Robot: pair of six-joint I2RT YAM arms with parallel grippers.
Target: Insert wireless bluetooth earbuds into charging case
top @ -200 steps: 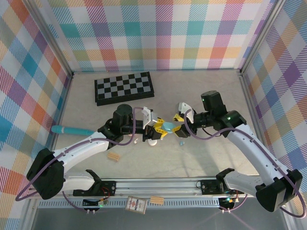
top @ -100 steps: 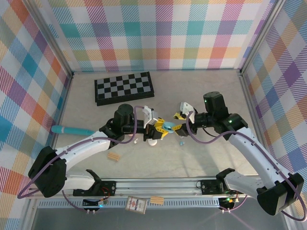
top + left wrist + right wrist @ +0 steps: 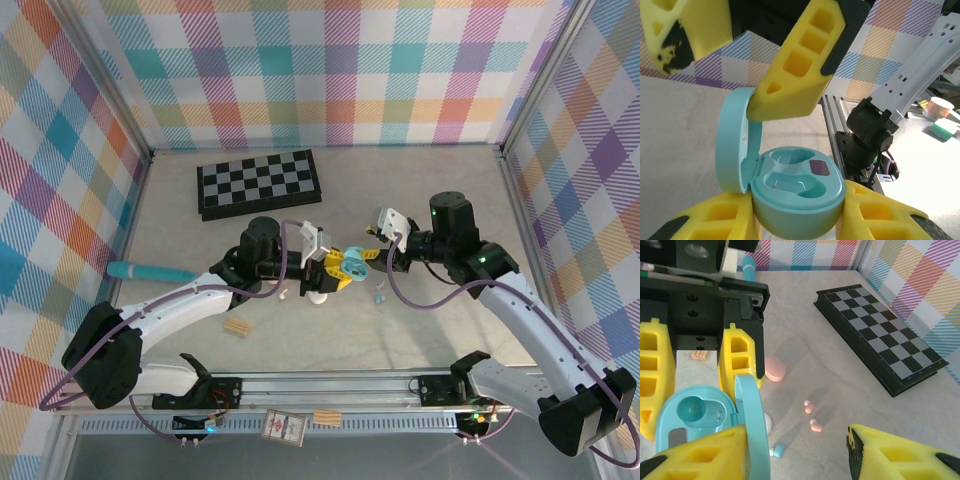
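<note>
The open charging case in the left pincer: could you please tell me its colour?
The charging case is pale turquoise, clearest in the left wrist view.

open teal case (image 3: 797,194), seemingly empty, pink earbuds (image 3: 815,427)

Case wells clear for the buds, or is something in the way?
Nothing sits in the wells of the charging case: both empty, lid swung open. One finger of the right gripper hangs at the lid's top edge, above the opening. The earbuds lie on the table.
</note>
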